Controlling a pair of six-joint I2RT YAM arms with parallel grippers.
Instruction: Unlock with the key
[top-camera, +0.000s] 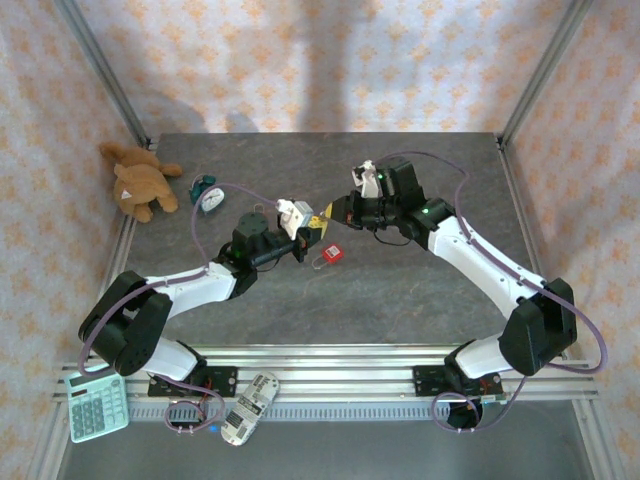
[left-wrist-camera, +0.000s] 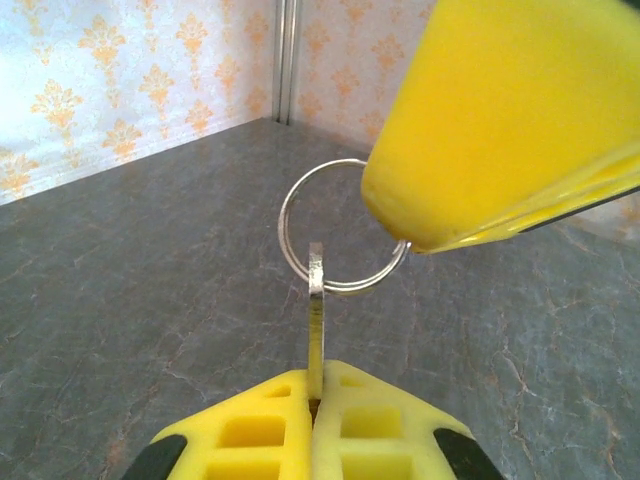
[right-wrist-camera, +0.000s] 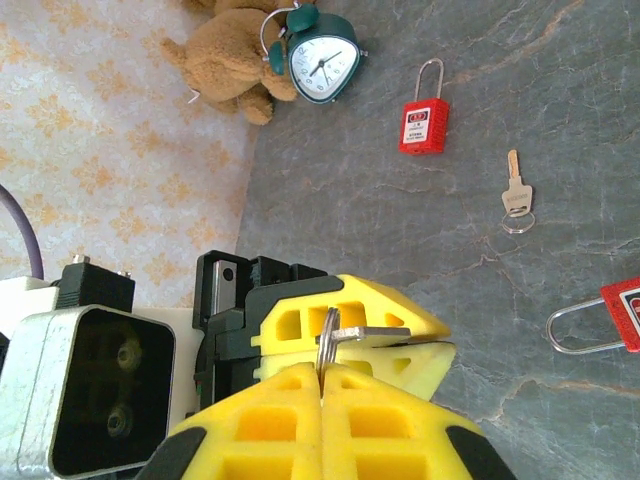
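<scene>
- Left gripper (left-wrist-camera: 315, 398) is clamping its yellow jaws shut on the key (left-wrist-camera: 316, 320), holding it upright above the table (left-wrist-camera: 120, 300).
- Right gripper (right-wrist-camera: 322, 378) is pinching the key ring (left-wrist-camera: 281, 228), its jaws closed tight.
- 1 red padlock (right-wrist-camera: 423, 120) is lying flat on the table, with a loose key (right-wrist-camera: 516, 190) lying between it and a second padlock (right-wrist-camera: 620, 312).

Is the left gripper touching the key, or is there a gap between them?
Touching. The left wrist view shows the left gripper shut on the key, the blade pinched between its yellow fingers.

Ringed silver key (left-wrist-camera: 316, 320) aloft; red padlock (top-camera: 332, 253) lying, apparently shut.
</scene>
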